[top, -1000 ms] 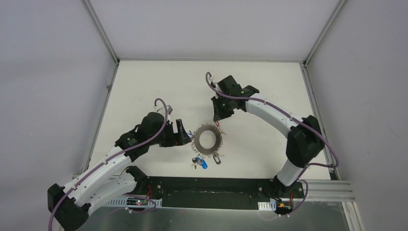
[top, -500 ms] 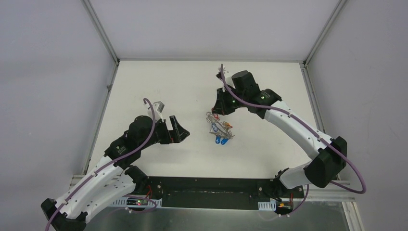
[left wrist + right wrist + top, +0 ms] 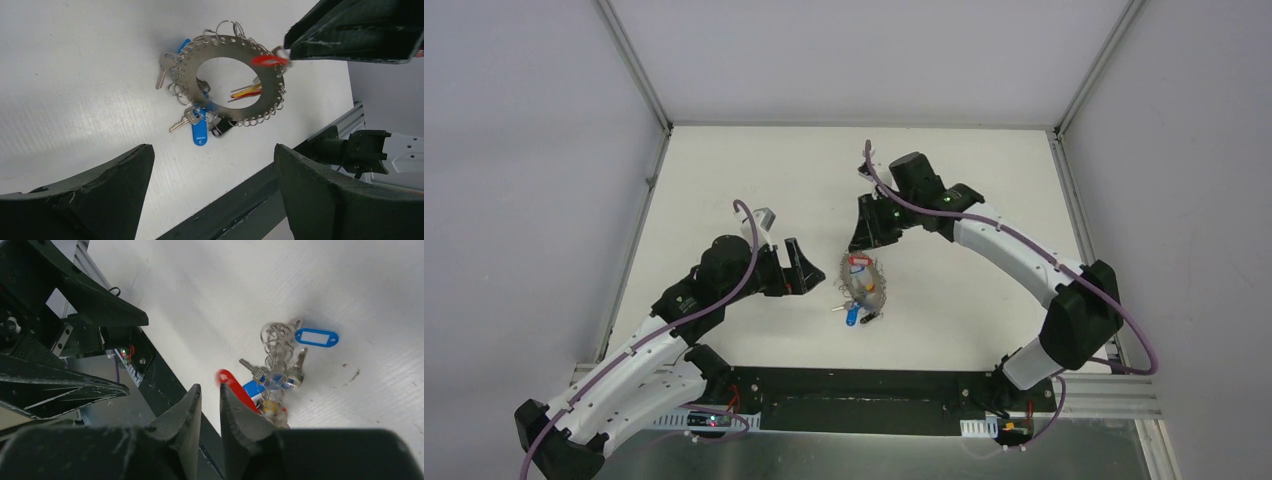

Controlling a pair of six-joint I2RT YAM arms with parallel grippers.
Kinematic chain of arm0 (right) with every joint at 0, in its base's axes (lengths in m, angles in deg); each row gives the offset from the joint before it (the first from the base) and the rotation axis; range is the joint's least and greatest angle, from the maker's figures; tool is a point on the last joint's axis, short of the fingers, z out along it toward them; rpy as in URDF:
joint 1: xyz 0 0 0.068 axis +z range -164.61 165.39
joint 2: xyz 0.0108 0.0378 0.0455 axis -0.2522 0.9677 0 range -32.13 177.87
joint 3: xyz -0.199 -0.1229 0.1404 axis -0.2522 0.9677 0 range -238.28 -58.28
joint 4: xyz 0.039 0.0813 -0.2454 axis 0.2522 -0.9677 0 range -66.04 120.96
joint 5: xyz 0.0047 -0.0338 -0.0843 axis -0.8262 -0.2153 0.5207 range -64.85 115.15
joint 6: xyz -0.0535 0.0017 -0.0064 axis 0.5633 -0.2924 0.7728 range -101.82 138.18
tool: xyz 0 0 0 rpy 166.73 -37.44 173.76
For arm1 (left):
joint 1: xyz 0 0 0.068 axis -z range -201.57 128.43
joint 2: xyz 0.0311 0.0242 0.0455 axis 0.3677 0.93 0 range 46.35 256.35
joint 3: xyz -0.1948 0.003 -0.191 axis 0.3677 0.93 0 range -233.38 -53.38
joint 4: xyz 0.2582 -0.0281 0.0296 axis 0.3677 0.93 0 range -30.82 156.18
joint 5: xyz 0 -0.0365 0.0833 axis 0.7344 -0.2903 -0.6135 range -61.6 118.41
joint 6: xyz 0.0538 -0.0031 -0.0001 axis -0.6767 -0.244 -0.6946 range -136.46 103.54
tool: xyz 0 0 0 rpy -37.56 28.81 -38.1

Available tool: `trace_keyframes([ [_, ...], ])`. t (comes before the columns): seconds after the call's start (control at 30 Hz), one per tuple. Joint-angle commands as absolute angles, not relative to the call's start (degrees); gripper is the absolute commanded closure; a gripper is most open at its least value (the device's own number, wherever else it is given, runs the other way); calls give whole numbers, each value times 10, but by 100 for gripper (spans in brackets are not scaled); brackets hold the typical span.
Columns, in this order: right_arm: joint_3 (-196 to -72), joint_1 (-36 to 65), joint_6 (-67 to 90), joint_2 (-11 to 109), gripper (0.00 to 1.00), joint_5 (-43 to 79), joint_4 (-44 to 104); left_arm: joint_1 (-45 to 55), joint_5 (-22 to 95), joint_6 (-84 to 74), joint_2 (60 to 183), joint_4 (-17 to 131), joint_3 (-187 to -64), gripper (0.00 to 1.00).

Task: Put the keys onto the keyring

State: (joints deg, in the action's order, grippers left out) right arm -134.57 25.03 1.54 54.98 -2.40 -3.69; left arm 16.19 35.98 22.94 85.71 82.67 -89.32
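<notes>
The keyring is found near the middle of the white counter, between the two tools. In the overhead view it is seen as a narrowed oval, so it appears tilted. Whether it lies flat on the counter cannot be told.

Its rim is lined with small wire loops, and several tagged keys are carried on them. A red tag is seen at the ring's far edge, right beside a fingertip of the right tool; whether the two touch cannot be told. A blue tag is laid on the counter at the ring's near edge, with a small silver key just beside it. A second blue tag is seen at another part of the rim, and a yellow tag is glimpsed through the wide hole.

The left tool is held to the left of the keyring, apart from it and aimed at it. Its fingers are spread wide and nothing is gripped between them.

The right tool is held over the ring's far side. Its fingers are parted by a narrow gap, and nothing is seen inside that gap. In its wrist view the red tag is shown blurred, just beside one finger.
</notes>
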Motion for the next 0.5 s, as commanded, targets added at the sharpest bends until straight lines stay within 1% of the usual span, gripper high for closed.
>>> trace_keyframes([
  [0.0, -1346, 261, -29, 572, 74, -133, 16, 157, 358, 219, 852, 798, -896, 8],
  [0.1, -1331, 266, -30, 560, 53, -155, 52, 157, 351, 224, 845, 801, -890, 8],
  [0.13, -1327, 266, -30, 556, 46, -163, 63, 157, 350, 226, 844, 802, -888, 8],
  [0.17, -1325, 266, -29, 553, 43, -167, 66, 157, 350, 228, 842, 804, -886, 8],
  [0.27, -1326, 265, -13, 545, 37, -133, 42, 157, 349, 235, 841, 810, -882, 7],
  [0.47, -1297, 237, -22, 540, 36, -60, -18, 157, 358, 252, 855, 827, -878, 7],
])
